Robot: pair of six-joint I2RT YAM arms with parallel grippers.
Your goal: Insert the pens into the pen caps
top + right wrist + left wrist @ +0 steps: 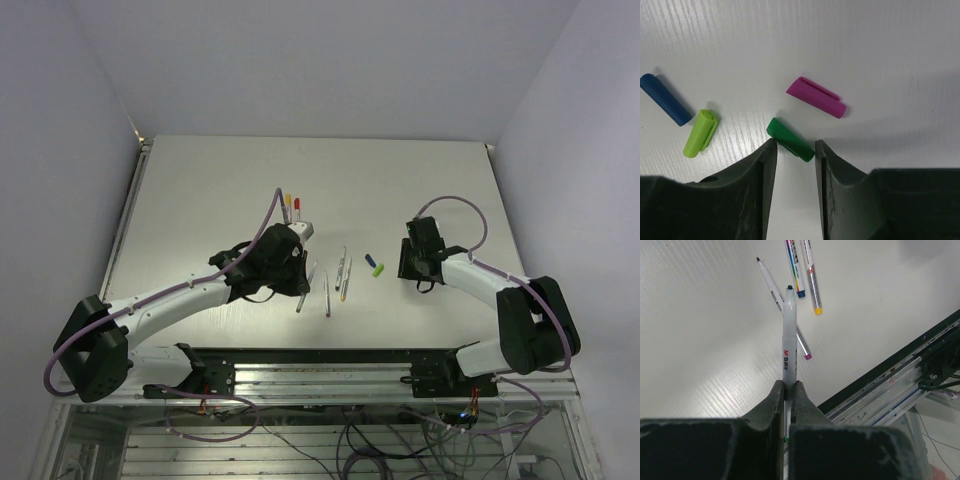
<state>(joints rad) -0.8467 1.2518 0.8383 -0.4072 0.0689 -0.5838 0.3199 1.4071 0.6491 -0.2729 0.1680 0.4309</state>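
Note:
My left gripper [789, 385] is shut on a silvery pen [789, 340] with a dark green tip, held above the table; it also shows in the top view [295, 268]. My right gripper [795, 145] is open and low over the table, its fingertips on either side of the dark green cap [790, 140]. The magenta cap [816, 97] lies just beyond it. The light green cap [700, 133] and the blue cap [665, 99] lie to the left. In the top view the right gripper [410, 265] hides the dark green and magenta caps.
Three loose pens lie under the held pen: one with a magenta tip [771, 282], one with a blue end [795, 265], one with a yellow end [811, 275]. Two pens with yellow [288, 206] and red [297, 208] ends lie farther back. The table's near edge and rail [890, 385] are close.

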